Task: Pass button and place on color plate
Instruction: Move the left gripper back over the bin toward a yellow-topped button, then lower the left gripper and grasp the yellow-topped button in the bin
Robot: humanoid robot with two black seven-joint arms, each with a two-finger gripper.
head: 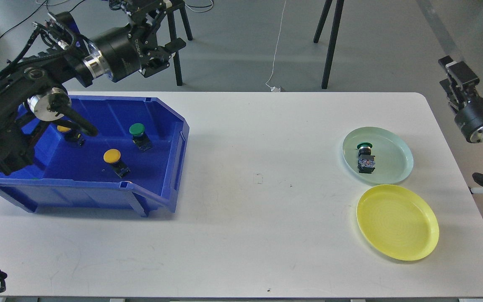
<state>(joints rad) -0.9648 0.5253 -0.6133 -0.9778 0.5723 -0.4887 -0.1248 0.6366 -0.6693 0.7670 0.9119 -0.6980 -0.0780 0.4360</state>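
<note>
1. My left end effector [164, 52] hangs above the far rim of the blue bin [174, 167], past the desk's back edge in the view, fingers spread apart w/ nothing between them.
2. My right end effector [455, 73] sits off the right edge of the desk [245, 218], seen dark and end-on; can't tell if its fingers are apart or together.
3. Blue bin rests on the left part of the white desk, open top toward me, its lower front lip nearest the desk's front edge.
4. Inside the bin: a green button [139, 135] near the back-right, upright on its dark base; a yellow button [115, 161] in front of it, approx. mid-floor, upright; another yellow button [67, 132] farther left, partly hidden behind my left arm.
5. On the right side of the desk, a pale green plate [396, 142] holds one green-capped button [366, 157] lying on its side, cap pointing away from me, dark body toward me, left of the plate's centre.
6. Just in front of that plate, nearly touching its rim, lies a yellow plate [396, 222], w/ nothing on it.
7. Beyond the desk: grey floor, black stand legs [329, 42] and a white cable [278, 46] trailing to a plug near the desk's back edge.
</note>
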